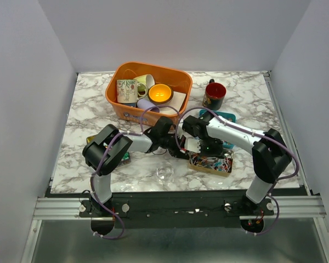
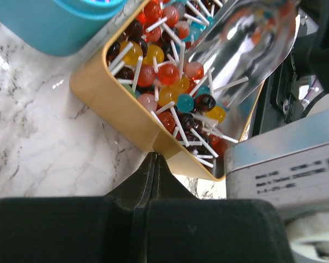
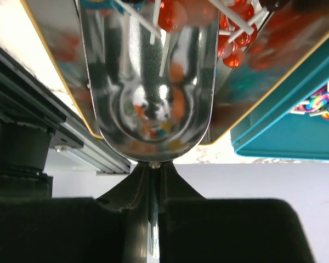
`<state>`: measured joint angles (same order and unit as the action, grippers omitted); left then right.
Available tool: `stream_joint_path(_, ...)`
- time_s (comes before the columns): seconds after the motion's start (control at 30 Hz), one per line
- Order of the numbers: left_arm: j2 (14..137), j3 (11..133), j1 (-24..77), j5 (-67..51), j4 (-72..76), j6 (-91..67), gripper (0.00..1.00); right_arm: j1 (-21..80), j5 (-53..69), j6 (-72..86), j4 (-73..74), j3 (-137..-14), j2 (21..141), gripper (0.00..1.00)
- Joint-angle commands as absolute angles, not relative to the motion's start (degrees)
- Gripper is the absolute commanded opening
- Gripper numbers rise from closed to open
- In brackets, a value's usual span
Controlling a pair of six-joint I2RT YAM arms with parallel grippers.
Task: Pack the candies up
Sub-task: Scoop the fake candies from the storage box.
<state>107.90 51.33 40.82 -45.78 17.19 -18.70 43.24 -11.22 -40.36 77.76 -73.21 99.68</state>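
The candies [image 2: 164,76] are small round lollipops in red, orange, yellow, blue and brown on white sticks, heaped in a yellow tray [image 2: 115,109]. This tray [image 1: 208,169] lies at the table's front right. My left gripper [image 2: 155,156] is shut with nothing between its jaws, and its tip touches the tray's left end wall. My right gripper [image 3: 153,164] is shut on the thin handle of a shiny metal scoop [image 3: 153,98]. The scoop [image 2: 247,49] is tilted into the tray, with red lollipops [image 3: 172,13] at its mouth. In the top view my left gripper is at the tray's left side and my right gripper is over the tray.
A teal container [image 3: 285,131] with swirled lollipops stands just behind the tray [image 1: 226,116]. An orange bin [image 1: 126,112] of mugs and a dark red mug [image 1: 214,94] stand at the back. A clear cup [image 1: 164,172] stands near the front edge. A grey labelled part of my right arm shows beside the tray.
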Motion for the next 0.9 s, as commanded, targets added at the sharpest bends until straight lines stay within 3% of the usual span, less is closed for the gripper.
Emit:
stream_joint_path(0.0, 109.42, 51.5, 39.47, -48.43, 22.49, -25.13, 0.0, 43.24, -5.54, -37.8, 69.53, -70.58, 98.0, 0.01)
stream_joint_path(0.47, 111.36, 51.68, 38.5, -49.31, 24.26, -28.48, 0.0, 43.24, -2.29, -38.58, 55.38, -62.06, 95.28, 0.01)
stream_joint_path(0.87, 105.74, 53.26, 32.44, -45.27, 10.47, -22.07, 0.0, 41.4, 2.11, -38.58, 43.61, -56.34, 92.9, 0.01)
